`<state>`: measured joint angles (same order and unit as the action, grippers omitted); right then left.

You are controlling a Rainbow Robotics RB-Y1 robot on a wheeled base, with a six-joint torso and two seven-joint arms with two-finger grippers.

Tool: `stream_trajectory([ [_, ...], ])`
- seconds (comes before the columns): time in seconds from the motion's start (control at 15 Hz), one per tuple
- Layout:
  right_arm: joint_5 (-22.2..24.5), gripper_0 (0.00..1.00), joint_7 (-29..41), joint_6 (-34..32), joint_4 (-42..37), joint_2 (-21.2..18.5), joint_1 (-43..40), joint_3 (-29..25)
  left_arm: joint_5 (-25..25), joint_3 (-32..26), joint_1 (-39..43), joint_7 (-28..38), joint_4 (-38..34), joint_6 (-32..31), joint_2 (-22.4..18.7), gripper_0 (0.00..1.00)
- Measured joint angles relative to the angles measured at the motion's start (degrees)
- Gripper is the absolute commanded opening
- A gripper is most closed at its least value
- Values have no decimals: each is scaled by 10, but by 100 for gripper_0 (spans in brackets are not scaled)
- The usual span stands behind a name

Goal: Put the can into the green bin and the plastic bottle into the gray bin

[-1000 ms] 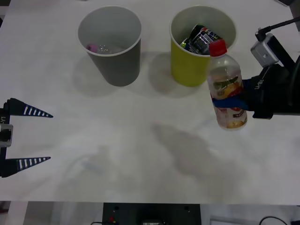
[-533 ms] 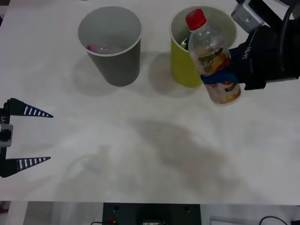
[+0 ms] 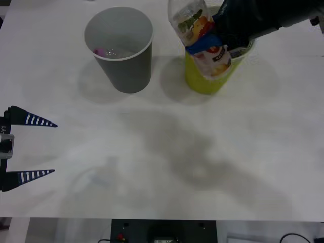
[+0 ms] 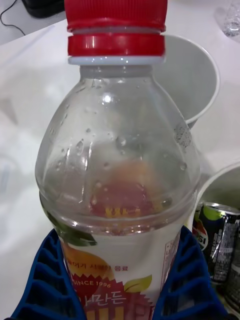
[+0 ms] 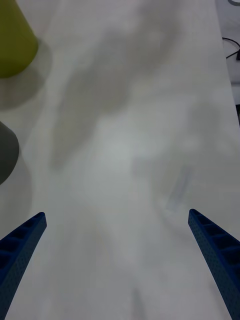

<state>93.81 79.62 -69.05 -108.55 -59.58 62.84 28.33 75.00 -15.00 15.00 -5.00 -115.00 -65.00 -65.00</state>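
My right gripper (image 3: 205, 44) is shut on the plastic bottle (image 3: 198, 31), a clear bottle with a red cap (image 4: 116, 29) and a fruit label. It holds the bottle tilted in the air over the near left rim of the green bin (image 3: 201, 77). Blue fingers (image 4: 46, 280) clamp the label on both sides. A dark can (image 4: 221, 246) lies inside the green bin. The gray bin (image 3: 121, 50) stands to the left of the green one, with its pale inside (image 4: 192, 80) open behind the bottle's neck. My left gripper (image 3: 30, 147) is open, parked at the table's near left.
A pink-capped clear item (image 3: 104, 51) lies at the bottom of the gray bin. From the left wrist, the green bin (image 5: 15, 40) and gray bin (image 5: 6, 150) stand beyond a bare stretch of white table (image 3: 167, 167).
My right arm has carried the bottle away from me and leftward, from beside the green bin's right side to above its rim. The left arm has not moved.
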Motion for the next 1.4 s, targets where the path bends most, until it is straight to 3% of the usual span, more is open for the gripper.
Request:
stream_trajectory([
  [0.33, 72, 0, -1, -4, 178, 126, 134, 83, 0, 0, 0, 0, 0, 0, 0, 98],
  [0.8, 193, 0, -12, 21, 410, 313, 236, 96, 0, 0, 0, 0, 0, 0, 0, 98],
  [1.07, 244, 0, -14, 79, 482, 377, 252, 96, 0, 0, 0, 0, 0, 0, 0, 98],
  [1.27, 257, 0, -22, 109, 508, 397, 256, 96, 0, 0, 0, 0, 0, 0, 0, 98],
  [1.33, 257, 2, -26, 111, 509, 398, 256, 96, 0, 0, 0, 0, 0, 0, 0, 98],
  [1.4, 255, 28, -32, 112, 509, 400, 256, 96, 0, 0, 0, 0, 0, 0, 0, 98],
])
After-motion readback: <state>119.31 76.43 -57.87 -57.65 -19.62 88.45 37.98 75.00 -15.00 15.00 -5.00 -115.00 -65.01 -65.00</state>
